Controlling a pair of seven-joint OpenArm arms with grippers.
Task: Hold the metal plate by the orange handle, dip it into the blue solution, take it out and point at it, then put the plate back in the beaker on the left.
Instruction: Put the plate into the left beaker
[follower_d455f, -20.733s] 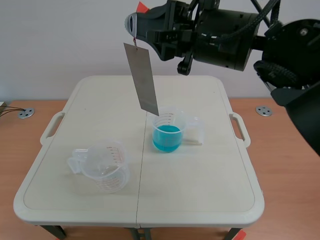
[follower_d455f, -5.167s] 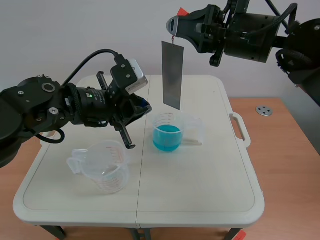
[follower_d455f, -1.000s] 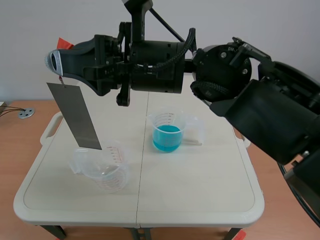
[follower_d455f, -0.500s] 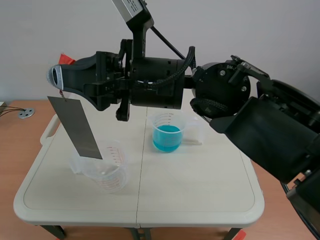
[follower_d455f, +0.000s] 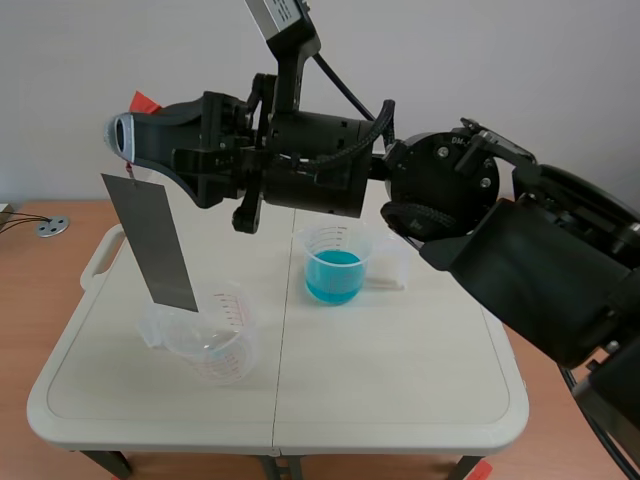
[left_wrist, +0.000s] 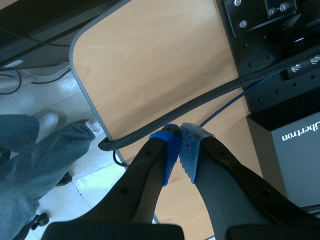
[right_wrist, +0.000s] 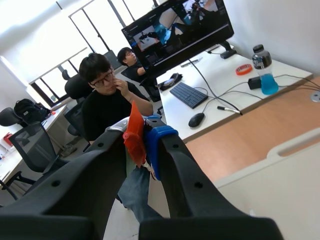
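The grey metal plate (follower_d455f: 155, 245) hangs tilted from the orange handle (follower_d455f: 146, 101), with my right gripper (follower_d455f: 125, 135) shut on that handle high over the table's left side. In the right wrist view the orange handle (right_wrist: 135, 134) is pinched between the blue pads of the right gripper (right_wrist: 142, 131); the plate is hidden there. The plate's lower edge is level with the rim of the clear left beaker (follower_d455f: 208, 335). The beaker of blue solution (follower_d455f: 334, 265) stands mid-table. My left gripper (left_wrist: 180, 137) is shut on nothing, away from the table.
The right arm (follower_d455f: 470, 215) spans the table from the right, above the blue beaker. The white folding table (follower_d455f: 400, 370) has bare surface at front and right. Below the left gripper lie a wooden desk edge (left_wrist: 150, 65), a black cable (left_wrist: 215, 97) and a person's leg (left_wrist: 35, 155).
The right gripper has shifted slightly right with the plate, which now hangs a little steeper, its lower edge at the left beaker's rim. The left arm has left the scene view since 5 seconds ago.
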